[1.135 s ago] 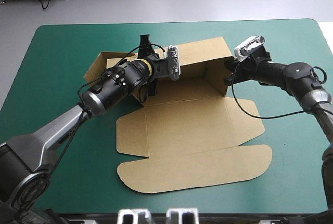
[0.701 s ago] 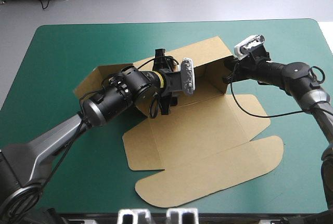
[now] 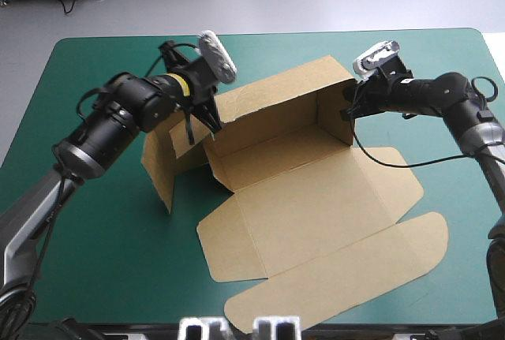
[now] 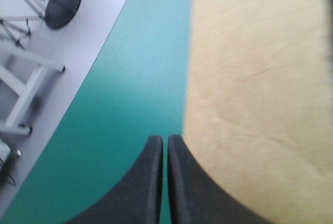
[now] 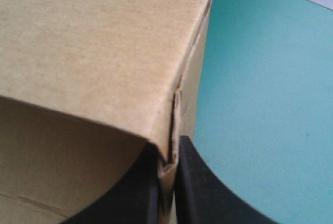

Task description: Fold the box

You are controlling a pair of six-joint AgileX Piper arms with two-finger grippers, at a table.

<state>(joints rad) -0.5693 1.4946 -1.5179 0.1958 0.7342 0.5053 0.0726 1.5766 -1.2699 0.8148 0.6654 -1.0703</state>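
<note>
The brown box (image 3: 316, 198) lies mid-table with its long back wall and right end wall raised, and its lid and front flaps flat toward the near edge. At the left end a side panel (image 3: 167, 162) stands upright and loose. My left gripper (image 3: 203, 121) hovers at the back wall's left end. In the left wrist view it (image 4: 165, 142) is shut, with nothing between the fingers and the box's board (image 4: 260, 78) just beside one finger. My right gripper (image 3: 348, 110) is at the back right corner. In the right wrist view it (image 5: 167, 154) is shut on the box's end wall (image 5: 93, 52).
Teal-green cover (image 3: 95, 222) shows bare to the left of the box and along the far edge (image 3: 268, 36). The flat lid (image 3: 355, 277) reaches close to the table's near edge. Bare cover (image 5: 270, 104) lies beyond the right corner.
My left arm swung back and to the left, out of the box's middle. The left side panel now stands up. The box has slid and turned toward the near right. The right gripper kept its hold.
</note>
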